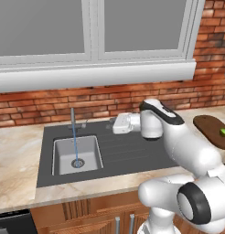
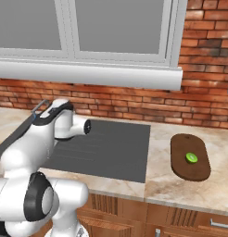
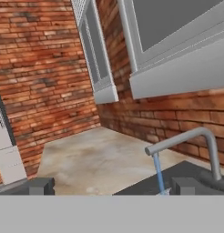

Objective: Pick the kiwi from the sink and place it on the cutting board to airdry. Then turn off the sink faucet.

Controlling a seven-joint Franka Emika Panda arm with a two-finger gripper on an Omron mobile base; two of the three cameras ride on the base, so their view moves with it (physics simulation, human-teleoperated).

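Green kiwi (image 2: 192, 158) already lay on the cutting board (image 2: 190, 171). My pincer (image 3: 113, 185), released and empty, faced the running sink faucet (image 3: 196, 139), whose spout stood at four o'clock, its base near my fingertip (image 3: 184, 185).

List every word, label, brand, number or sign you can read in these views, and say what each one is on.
None: no readable text anywhere.
The sink faucet, the sink, the cutting board, the kiwi, the brick wall and the window frame carry no lettering or marks.
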